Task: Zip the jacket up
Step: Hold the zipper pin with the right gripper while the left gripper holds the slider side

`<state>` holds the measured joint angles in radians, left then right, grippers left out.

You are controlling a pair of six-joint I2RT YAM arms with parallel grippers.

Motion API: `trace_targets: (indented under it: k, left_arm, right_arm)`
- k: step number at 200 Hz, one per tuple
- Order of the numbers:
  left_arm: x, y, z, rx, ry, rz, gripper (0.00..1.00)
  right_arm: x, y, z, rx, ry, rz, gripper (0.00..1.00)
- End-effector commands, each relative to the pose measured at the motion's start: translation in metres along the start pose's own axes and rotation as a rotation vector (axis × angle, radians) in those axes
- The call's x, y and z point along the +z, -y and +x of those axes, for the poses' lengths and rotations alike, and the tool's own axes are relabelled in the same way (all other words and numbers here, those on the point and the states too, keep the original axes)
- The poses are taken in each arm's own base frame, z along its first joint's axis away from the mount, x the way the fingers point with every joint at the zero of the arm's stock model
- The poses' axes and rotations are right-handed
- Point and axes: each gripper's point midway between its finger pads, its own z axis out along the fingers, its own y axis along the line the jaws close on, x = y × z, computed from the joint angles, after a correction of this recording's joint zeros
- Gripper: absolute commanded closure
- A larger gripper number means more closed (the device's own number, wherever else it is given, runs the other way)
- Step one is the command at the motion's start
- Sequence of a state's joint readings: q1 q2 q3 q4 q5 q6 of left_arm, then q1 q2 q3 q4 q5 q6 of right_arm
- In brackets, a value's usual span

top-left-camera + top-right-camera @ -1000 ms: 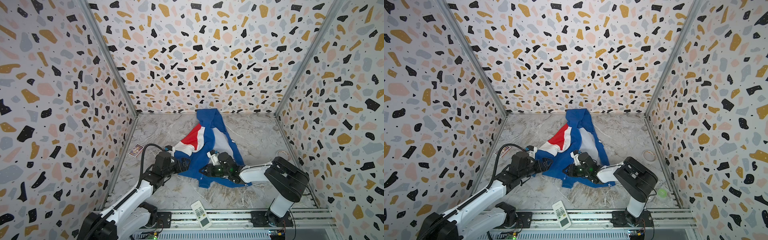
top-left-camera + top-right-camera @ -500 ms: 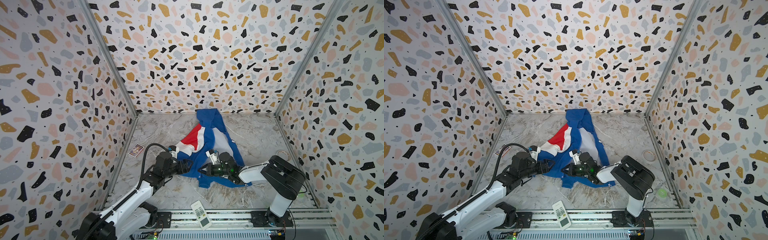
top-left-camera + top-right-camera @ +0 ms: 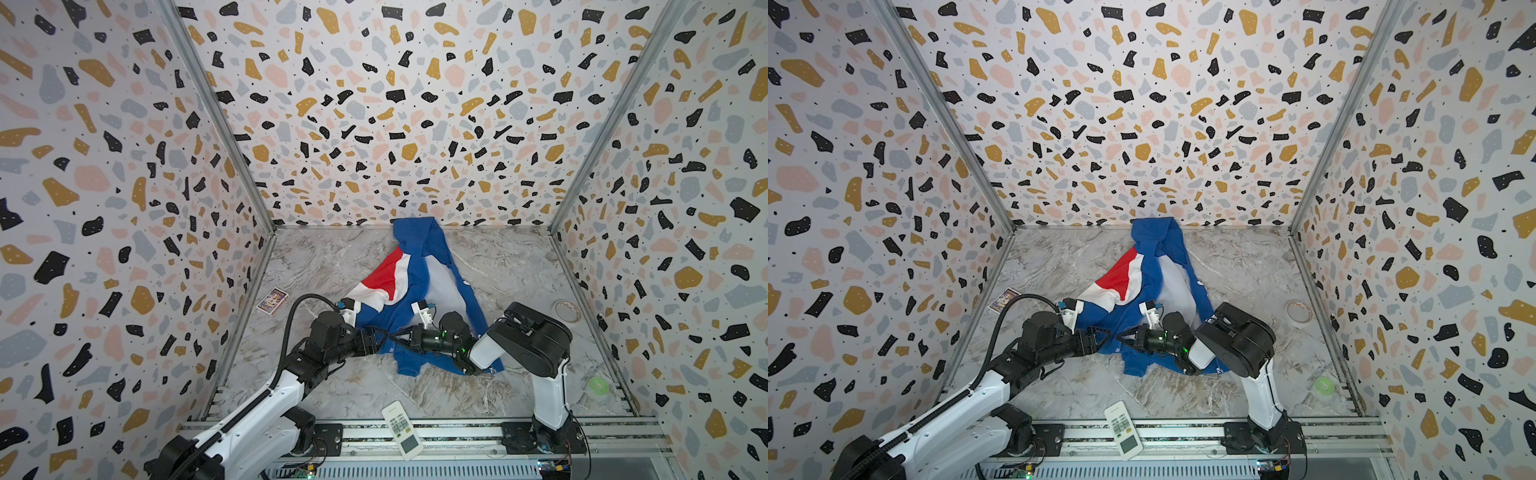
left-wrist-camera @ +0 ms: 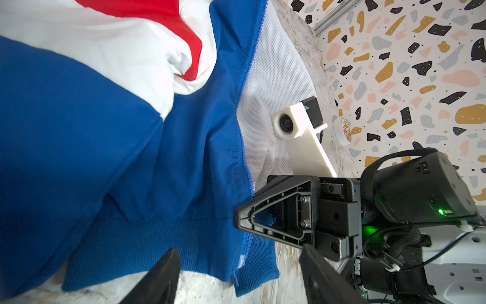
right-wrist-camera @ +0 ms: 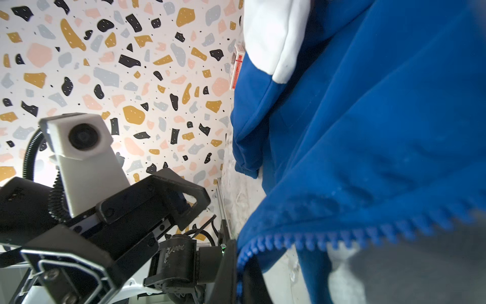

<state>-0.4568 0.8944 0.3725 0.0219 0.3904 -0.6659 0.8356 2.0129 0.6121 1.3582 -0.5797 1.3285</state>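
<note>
The blue jacket (image 3: 415, 270) with red and white bands lies unzipped on the marble floor, hood toward the back wall, white lining showing. Both grippers meet at its bottom hem in both top views. My right gripper (image 5: 239, 273) is shut on the blue zipper teeth (image 5: 342, 237) at the hem end, also seen in the left wrist view as the right gripper (image 4: 240, 217). My left gripper (image 4: 239, 273) is open, its fingers (image 4: 163, 276) straddling the hem corner of the same front panel without pinching it. The zipper slider is not visible.
A card box (image 3: 272, 300) lies by the left wall and a white remote (image 3: 402, 430) at the front rail. A tape roll (image 3: 567, 311) and a green ring (image 3: 598, 385) sit near the right wall. Patterned walls enclose three sides.
My right gripper has closed on the zipper edge. My left gripper has slid right to the hem and its jaws have narrowed somewhat.
</note>
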Motion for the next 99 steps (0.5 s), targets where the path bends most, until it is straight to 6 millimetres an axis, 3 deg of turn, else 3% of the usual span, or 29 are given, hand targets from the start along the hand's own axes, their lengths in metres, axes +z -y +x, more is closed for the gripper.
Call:
trace_targets:
  k: [1,70,99]
  left_arm:
    - [0.003,0.003,0.005,0.008,-0.02,0.027,0.29]
    - [0.01,0.003,0.014,-0.018,-0.051,0.063,0.37]
    - [0.012,0.001,0.017,-0.028,-0.059,0.058,0.46]
  right_arm:
    - [0.006,-0.036,-0.006,-0.038,0.014,-0.119,1.0]
    - [0.009,-0.034,-0.006,-0.041,0.013,-0.122,1.0]
    - [0.011,-0.035,-0.008,-0.043,0.012,-0.127,1.0]
